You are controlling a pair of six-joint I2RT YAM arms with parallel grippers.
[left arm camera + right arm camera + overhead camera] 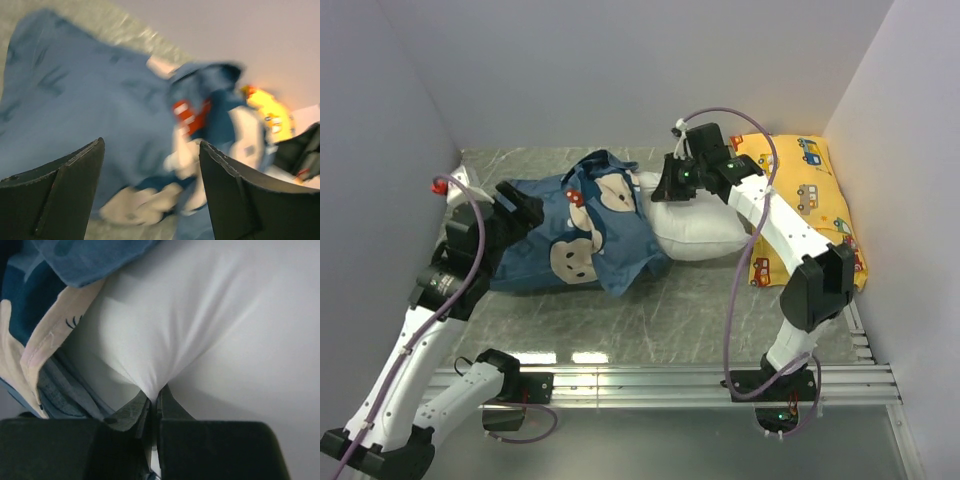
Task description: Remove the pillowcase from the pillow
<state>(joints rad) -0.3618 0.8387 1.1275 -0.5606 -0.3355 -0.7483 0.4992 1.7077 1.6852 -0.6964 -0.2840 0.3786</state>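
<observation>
The dark blue pillowcase (pixel 585 235) with cream bear faces lies on the table left of centre, still covering the left end of the white pillow (pixel 695 232). The pillow's right part sticks out bare. My right gripper (pixel 670 183) is shut on a pinch of the white pillow (pixel 165 340) at its far edge, next to the pillowcase's cream hem (pixel 55 335). My left gripper (pixel 525 212) is open and empty over the pillowcase's left end; its view is blurred and shows the blue fabric (pixel 90 110) between the fingers (pixel 65 195).
A yellow vehicle-print pillow (pixel 810 200) lies along the right wall behind the right arm. Grey walls close in left, back and right. A metal rail (pixel 670 385) runs across the table's near edge.
</observation>
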